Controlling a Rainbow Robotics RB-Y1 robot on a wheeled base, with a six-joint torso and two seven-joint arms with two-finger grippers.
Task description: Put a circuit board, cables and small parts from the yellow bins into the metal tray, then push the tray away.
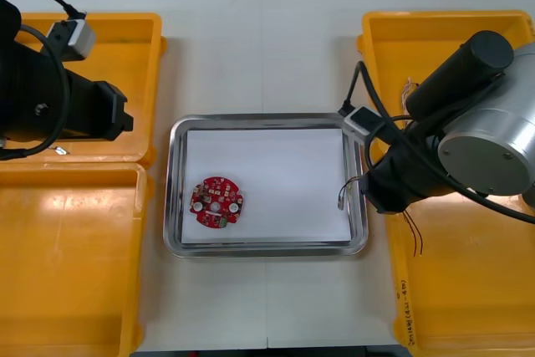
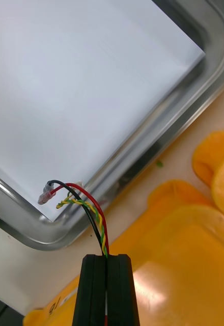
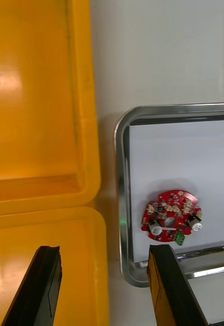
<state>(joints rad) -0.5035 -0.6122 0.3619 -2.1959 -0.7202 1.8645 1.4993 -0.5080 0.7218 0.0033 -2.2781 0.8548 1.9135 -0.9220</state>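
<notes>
Right gripper [image 2: 106, 257] clenched on the cable [image 2: 86, 204], its red, black and yellow strands dangling over the metal tray [image 2: 158, 137] at the right rim; circuit board [image 1: 217, 203] lies on the tray's white inside, near-left; left gripper [image 3: 104, 248] hangs empty, fingers spread, above the left yellow bins [image 1: 67, 240], beside the tray.

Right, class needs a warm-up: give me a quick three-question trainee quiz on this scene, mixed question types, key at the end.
1. True or false: the circuit board lies inside the metal tray.
2. The right gripper, over the tray's right rim, is shut on: A) a small metal part; B) cables; C) nothing.
3. Fill in: the left gripper, by the tray's left side, is ____ (open/shut).

Key: 1 true; 2 B; 3 open.
</notes>
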